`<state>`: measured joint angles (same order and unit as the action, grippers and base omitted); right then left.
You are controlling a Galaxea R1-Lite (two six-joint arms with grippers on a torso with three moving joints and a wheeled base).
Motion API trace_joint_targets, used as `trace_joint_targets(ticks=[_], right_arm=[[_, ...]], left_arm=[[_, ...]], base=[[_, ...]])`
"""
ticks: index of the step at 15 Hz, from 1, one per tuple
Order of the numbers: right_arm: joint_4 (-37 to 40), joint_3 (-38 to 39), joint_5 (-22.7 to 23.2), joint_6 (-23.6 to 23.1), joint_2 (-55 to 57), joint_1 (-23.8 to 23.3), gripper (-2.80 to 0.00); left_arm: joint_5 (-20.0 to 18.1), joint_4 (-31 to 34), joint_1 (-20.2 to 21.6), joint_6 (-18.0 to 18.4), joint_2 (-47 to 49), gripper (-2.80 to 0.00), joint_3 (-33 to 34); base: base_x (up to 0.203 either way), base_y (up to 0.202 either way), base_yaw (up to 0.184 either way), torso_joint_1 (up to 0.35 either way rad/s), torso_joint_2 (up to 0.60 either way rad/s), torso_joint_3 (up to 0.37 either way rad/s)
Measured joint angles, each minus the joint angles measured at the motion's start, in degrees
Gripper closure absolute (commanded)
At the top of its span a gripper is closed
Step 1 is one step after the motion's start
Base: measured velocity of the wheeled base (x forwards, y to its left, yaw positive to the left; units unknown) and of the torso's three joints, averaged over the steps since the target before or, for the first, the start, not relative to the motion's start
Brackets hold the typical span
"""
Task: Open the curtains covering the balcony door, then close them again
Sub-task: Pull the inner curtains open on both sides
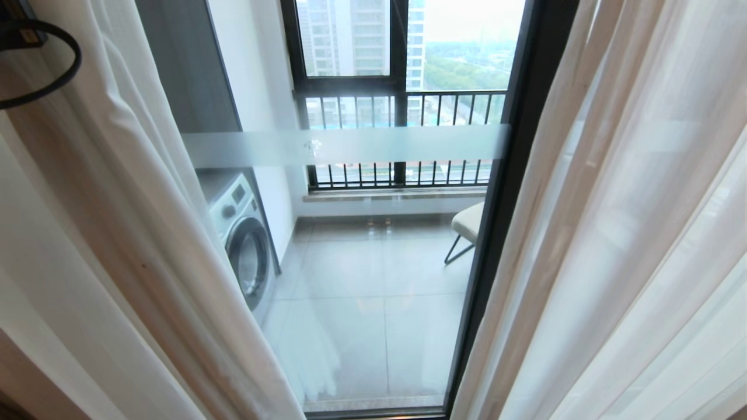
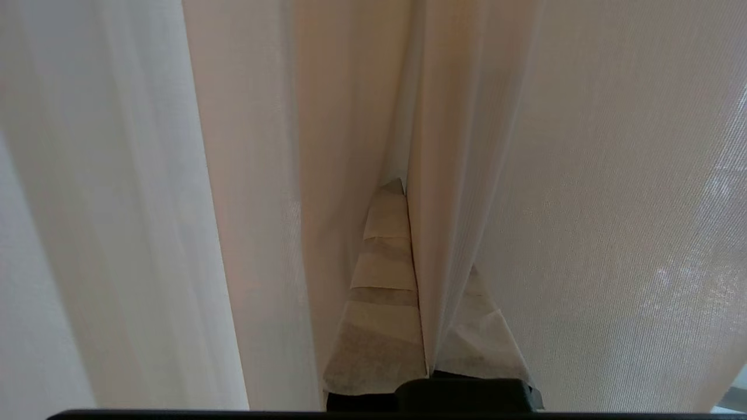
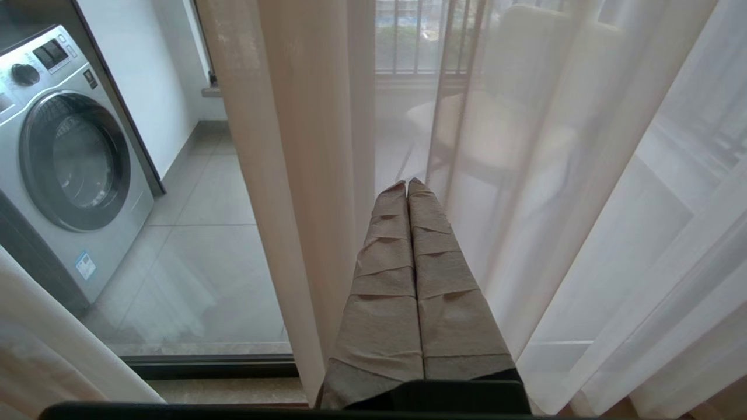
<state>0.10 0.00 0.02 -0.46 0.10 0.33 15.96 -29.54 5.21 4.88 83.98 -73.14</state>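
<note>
Evidently pinched between the closed left fingers (image 2: 402,280): a fold of the sheer curtains (image 2: 461,204), gripped for drawing across the balcony door (image 1: 373,262), now uncovered between both drapes. Pressed together on nothing, the right fingers (image 3: 408,192), just short of the sheer fabric.

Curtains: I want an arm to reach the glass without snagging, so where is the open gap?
Free: the strip of balcony door glass between the left curtain and right curtain. Crowded: the left gripper is shut on a curtain fold; the right gripper, shut, is against the sheer fabric.
</note>
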Motion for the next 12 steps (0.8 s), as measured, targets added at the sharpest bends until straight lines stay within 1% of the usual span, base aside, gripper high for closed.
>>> trace_joint_targets(ticks=[4, 8, 12], right_arm=[[0.0, 0.0, 0.0, 0.0, 0.0, 0.0, 0.0], [-0.1, 0.0, 0.0, 0.0, 0.0, 0.0, 0.0], [-0.1, 0.0, 0.0, 0.0, 0.0, 0.0, 0.0]], left_arm=[[-0.3, 1.8, 4.2, 0.0, -1.1, 0.0, 0.0], [-0.5, 2.0, 8.2, -0.4, -1.5, 0.0, 0.0], [-0.6, 1.9, 9.9, -0.8, -1.5, 0.0, 0.4]], base=[[0.0, 0.19, 0.0, 0.001, 0.0, 0.001], [0.0, 0.189, 0.002, 0.003, 0.0, 0.002], [0.0, 0.192, 0.001, 0.003, 0.0, 0.003]])
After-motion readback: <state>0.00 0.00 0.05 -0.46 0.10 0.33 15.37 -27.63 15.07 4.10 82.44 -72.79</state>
